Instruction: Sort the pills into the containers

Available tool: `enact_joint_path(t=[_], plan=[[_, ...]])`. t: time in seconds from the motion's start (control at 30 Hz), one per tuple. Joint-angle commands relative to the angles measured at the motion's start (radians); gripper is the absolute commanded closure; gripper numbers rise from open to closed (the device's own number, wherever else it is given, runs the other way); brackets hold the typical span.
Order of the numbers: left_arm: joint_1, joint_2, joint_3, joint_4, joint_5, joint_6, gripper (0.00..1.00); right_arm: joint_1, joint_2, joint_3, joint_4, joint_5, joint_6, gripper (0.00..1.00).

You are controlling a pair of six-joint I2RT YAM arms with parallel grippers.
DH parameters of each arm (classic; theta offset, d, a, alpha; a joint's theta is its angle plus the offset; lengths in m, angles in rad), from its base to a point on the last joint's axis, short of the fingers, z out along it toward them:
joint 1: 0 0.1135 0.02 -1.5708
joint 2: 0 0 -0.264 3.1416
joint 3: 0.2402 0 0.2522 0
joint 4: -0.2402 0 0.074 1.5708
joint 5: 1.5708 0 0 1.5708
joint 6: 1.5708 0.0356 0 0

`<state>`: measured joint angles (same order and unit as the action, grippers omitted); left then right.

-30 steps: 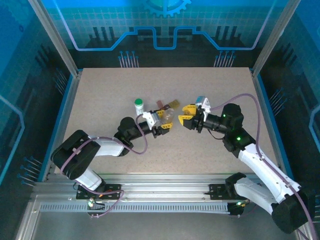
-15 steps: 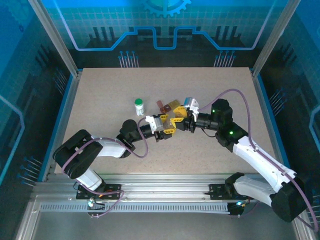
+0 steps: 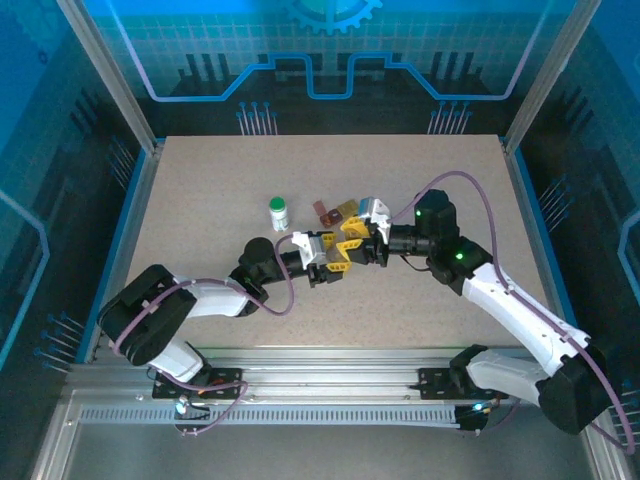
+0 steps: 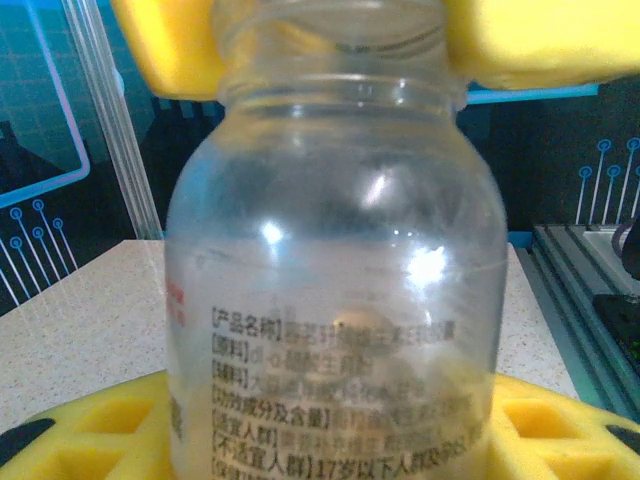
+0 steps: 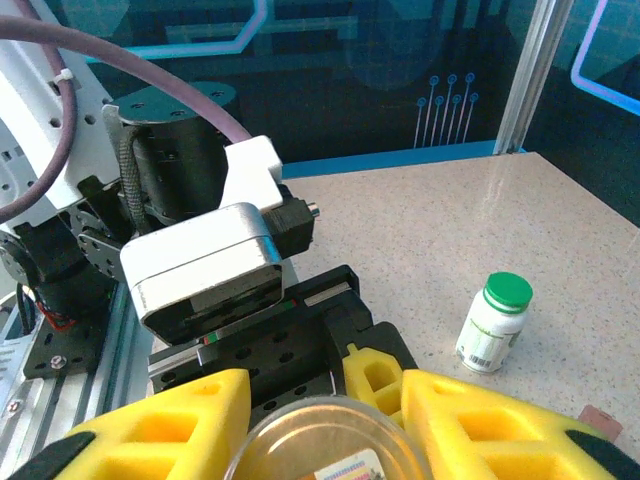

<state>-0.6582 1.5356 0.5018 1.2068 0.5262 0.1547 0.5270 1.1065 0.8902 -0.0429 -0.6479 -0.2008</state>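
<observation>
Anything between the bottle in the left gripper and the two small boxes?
Nothing on the table: the dark red box and yellow box lie just beyond the clear bottle. But the right gripper straddles its neck.

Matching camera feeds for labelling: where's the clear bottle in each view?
Top external: clear bottle just above the middle of the picture, where the arms meet.
Left wrist: centre frame, neck up, printed label facing the camera.
Right wrist: bottom edge, its round end showing.
Shared landmark: the yellow fingers of the right gripper, either side of the bottle's neck.
</observation>
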Motion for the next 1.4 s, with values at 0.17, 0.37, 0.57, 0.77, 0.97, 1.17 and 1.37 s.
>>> enact_joint_path(t=[0.17,0.37,0.57,0.77,0.97,1.17,1.37], plan=[[-0.011,-0.065,0.041,0.105,0.057,-0.036,1.0,0.068,0.085,0.1,-0.298,0.012,-0.165,0.83],[0.003,-0.101,0.041,0.117,0.027,-0.024,1.0,0.082,0.199,0.213,-0.506,0.029,-0.252,0.8],[0.006,-0.132,0.052,0.033,-0.032,0.029,1.0,0.087,0.24,0.263,-0.579,0.127,-0.263,0.76],[0.008,-0.103,0.04,0.086,-0.048,0.014,1.0,0.091,0.219,0.243,-0.491,0.092,-0.193,0.64],[0.015,-0.05,0.028,0.158,-0.055,-0.02,1.0,0.091,0.18,0.216,-0.43,0.103,-0.159,0.52],[0.023,-0.023,0.03,0.19,-0.041,-0.047,1.0,0.09,0.157,0.214,-0.407,0.117,-0.148,0.45],[0.032,0.005,0.031,0.188,-0.039,-0.044,1.0,0.088,0.151,0.231,-0.423,0.132,-0.151,0.35]])
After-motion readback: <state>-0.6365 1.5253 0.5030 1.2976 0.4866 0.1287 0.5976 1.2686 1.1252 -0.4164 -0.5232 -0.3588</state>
